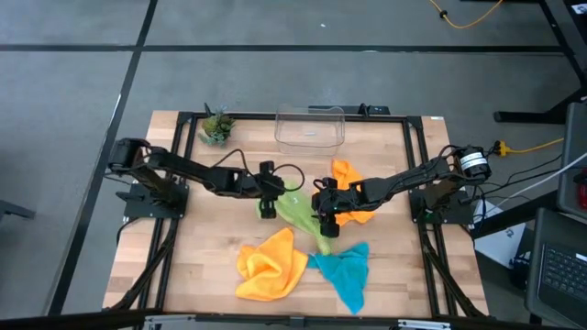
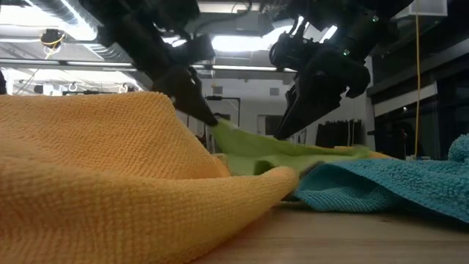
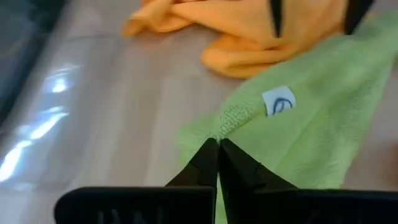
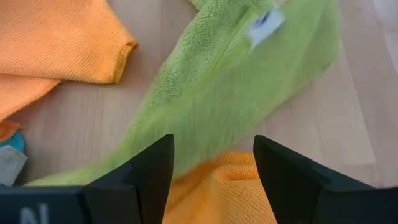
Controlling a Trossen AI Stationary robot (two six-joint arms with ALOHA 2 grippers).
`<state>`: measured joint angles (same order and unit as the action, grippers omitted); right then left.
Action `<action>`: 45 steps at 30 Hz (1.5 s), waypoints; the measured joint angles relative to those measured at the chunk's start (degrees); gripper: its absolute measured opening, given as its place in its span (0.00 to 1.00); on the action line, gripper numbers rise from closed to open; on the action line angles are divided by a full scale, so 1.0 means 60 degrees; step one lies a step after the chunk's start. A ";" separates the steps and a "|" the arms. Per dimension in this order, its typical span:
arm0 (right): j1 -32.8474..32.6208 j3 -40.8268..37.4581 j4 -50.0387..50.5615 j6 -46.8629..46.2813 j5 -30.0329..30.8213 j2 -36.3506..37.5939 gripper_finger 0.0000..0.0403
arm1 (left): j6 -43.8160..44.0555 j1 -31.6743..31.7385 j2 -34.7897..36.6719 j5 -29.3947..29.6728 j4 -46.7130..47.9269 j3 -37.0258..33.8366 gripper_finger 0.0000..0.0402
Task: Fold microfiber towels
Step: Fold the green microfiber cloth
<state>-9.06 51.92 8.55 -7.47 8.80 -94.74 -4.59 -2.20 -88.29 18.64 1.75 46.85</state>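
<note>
At far left of the table, the left arm's base is seen, and its reach runs rightward to mid-table, where the left gripper [image 1: 267, 203] is found with its fingers [image 3: 208, 163] pressed together on a corner of the lime green towel [image 1: 301, 216]. The pinch is confirmed in the left wrist view: cloth is bunched right at the tips, and a small white tag [image 3: 278, 101] is seen further up the towel.

Near the front, left of centre, one orange towel [image 1: 269, 266] is left crumpled, untouched. Just right of it the teal towel [image 1: 347, 273] is also left in a heap. The lime green towel is stretched diagonally between them and the second orange towel [image 1: 350, 194], which is lying under the right arm.

Right of centre, the right gripper [image 1: 326, 224] is held over the green towel's other end with its fingers [image 4: 147, 171] spread wide; nothing is gripped by it yet, judging from the right wrist view, where green cloth and orange cloth are seen in the gap.

Step in hand, as judged: the first towel is being picked up by its corners, one corner secured. Nothing is folded so far.

Next move, as judged: the right fingers need to be lowered and closed on a green corner only, with the orange cloth beneath kept out of the pinch. The towel then needs to be pulled flat on bare wood before any fold is attempted.
</note>
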 joint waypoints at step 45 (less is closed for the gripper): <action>0.0313 0.0903 -0.1286 -0.2990 0.5296 -0.1158 0.47 | -0.0523 -0.0425 0.0244 0.4333 -0.0385 0.1277 0.00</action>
<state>-7.18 57.34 0.83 -25.41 40.57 -101.69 -7.73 -4.76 -86.83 44.63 -0.57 54.51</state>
